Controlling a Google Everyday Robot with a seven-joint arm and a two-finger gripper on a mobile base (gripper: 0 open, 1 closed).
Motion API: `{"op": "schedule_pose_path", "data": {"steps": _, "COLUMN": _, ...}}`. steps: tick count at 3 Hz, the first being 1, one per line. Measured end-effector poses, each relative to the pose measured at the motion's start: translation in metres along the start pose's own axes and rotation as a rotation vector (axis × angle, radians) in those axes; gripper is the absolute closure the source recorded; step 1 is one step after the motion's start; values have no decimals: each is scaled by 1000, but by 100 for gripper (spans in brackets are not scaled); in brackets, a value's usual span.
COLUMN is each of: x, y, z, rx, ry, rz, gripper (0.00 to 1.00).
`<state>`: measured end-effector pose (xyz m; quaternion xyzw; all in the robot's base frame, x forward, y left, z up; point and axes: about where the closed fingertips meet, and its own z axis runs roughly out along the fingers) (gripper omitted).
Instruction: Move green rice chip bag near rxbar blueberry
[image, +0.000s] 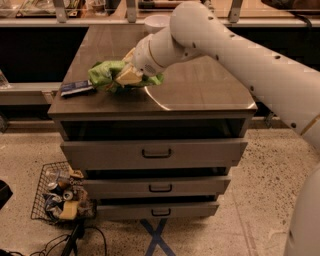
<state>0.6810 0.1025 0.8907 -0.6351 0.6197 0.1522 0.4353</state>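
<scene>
The green rice chip bag is a crinkled light-green bag near the front left of the cabinet top. My gripper is opening at the bag's right part, with a pale finger pressed into it. The bag sits low, at or just above the surface. The rxbar blueberry is a flat dark blue bar lying at the cabinet's left front edge, just left of the bag and touching it. My white arm reaches in from the right.
The brown cabinet top has three drawers below, the top one slightly out. A white bowl stands at the back edge. A wire basket of cans sits on the floor at left. Cables lie beside it.
</scene>
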Motion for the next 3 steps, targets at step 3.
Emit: {"op": "schedule_pose_path", "data": {"steps": 3, "x": -2, "y": 3, "z": 4, "rx": -8, "ry": -1, "rz": -2, "gripper": 0}}
